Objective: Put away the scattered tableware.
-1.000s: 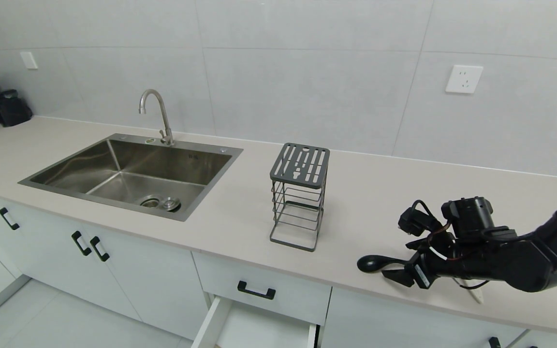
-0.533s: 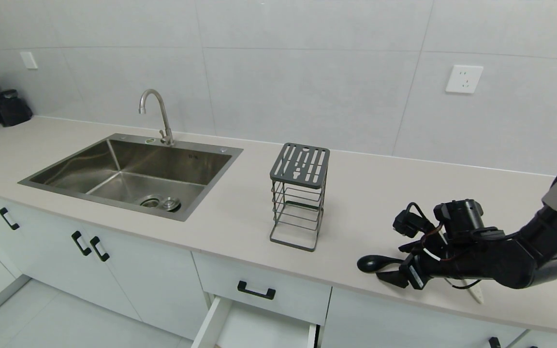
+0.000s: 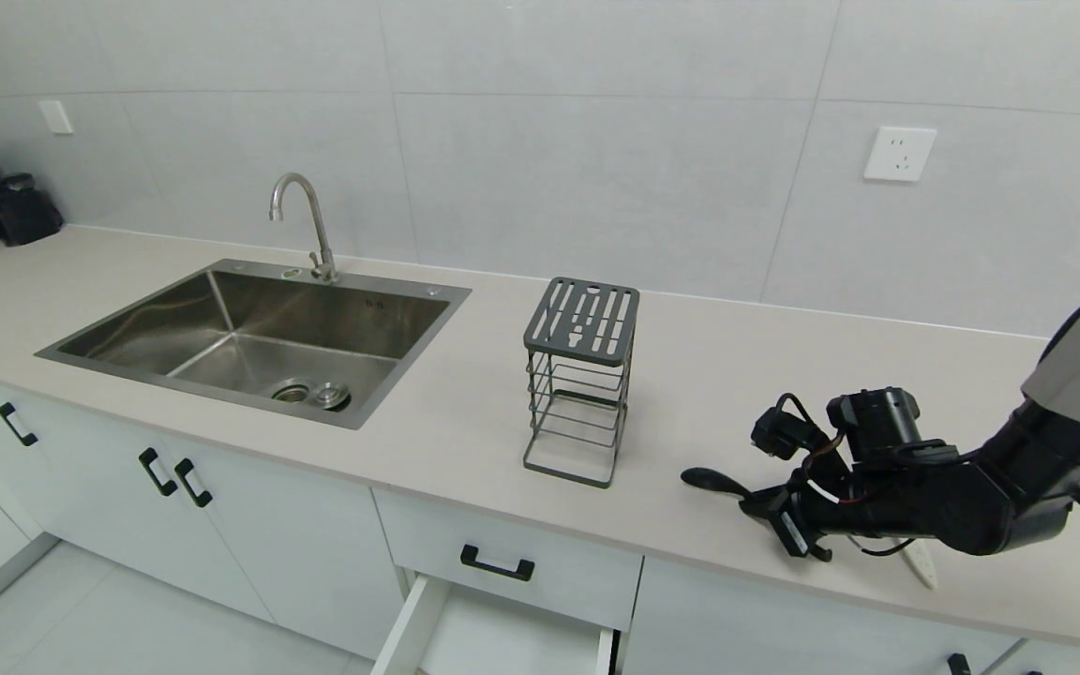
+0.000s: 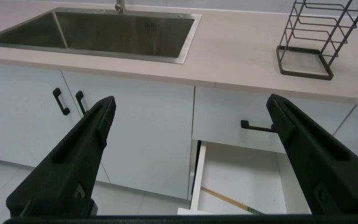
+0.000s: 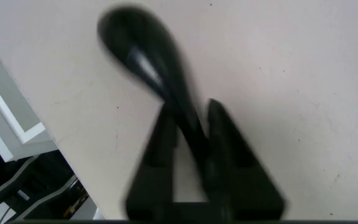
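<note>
A black spoon (image 3: 707,480) is at the front right of the counter (image 3: 709,375), its bowl pointing toward the rack. My right gripper (image 3: 769,504) is shut on its handle; in the right wrist view the spoon (image 5: 138,53) sticks out past the gripper (image 5: 191,115) with the handle pinched between both fingers. A white utensil (image 3: 921,566) lies on the counter under my right arm, mostly hidden. My left gripper (image 4: 191,155) hangs open in front of the cabinets, over the open drawer (image 4: 241,186).
A dark wire cutlery rack (image 3: 579,380) stands mid-counter, left of the spoon. The steel sink (image 3: 249,328) with its tap lies farther left. The open drawer (image 3: 502,642) below the counter edge holds a thin stick (image 4: 229,200). A wall socket (image 3: 899,153) is behind.
My right arm has slid left toward the rack. The spoon's bowl has moved up and left off its earlier spot, with the gripper now tight on the handle.
</note>
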Motion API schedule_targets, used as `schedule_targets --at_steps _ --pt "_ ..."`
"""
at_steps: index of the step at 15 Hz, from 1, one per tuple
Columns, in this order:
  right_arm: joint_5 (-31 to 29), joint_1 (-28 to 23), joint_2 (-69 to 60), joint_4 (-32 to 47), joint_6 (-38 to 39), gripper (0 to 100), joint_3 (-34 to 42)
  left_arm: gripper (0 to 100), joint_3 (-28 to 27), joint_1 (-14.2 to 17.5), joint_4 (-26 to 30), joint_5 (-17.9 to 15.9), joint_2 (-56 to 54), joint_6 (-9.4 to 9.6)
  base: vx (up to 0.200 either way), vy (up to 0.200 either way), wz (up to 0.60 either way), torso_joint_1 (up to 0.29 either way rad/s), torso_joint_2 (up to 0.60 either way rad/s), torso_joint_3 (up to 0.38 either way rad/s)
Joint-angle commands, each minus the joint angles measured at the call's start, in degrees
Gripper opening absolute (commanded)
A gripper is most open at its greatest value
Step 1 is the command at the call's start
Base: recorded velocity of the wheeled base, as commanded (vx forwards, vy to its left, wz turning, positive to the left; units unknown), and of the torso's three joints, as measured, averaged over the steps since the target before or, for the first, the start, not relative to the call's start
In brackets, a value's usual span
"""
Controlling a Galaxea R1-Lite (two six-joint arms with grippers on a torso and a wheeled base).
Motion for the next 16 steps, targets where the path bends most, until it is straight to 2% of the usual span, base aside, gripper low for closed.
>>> schedule_targets --at_steps 1,7,11,16 --pt "-0.21 0.07 0.2 0.39 -0.12 0 0.21 100 0.01 0.0 0.01 -0.01 0.07 -0.01 0.0 0.0 0.0 0.0 0.0 0.0" --pt "-0.48 1.04 -8.85 0.22 -1.09 0 3.47 100 0.01 0.0 0.01 -0.01 0.07 -0.01 0.0 0.0 0.0 0.0 0.0 0.0" --pt "-0.65 9.13 -17.99 -0.75 -1.53 0 11.82 100 0.01 0.0 0.01 -0.01 0.07 -0.01 0.0 0.0 0.0 0.0 0.0 0.0" --pt "-1.88 18.44 -22.3 -1.36 0.67 0 12.78 100 0.01 0.0 0.01 -0.01 0.07 -0.01 0.0 0.0 0.0 0.0 0.0 0.0"
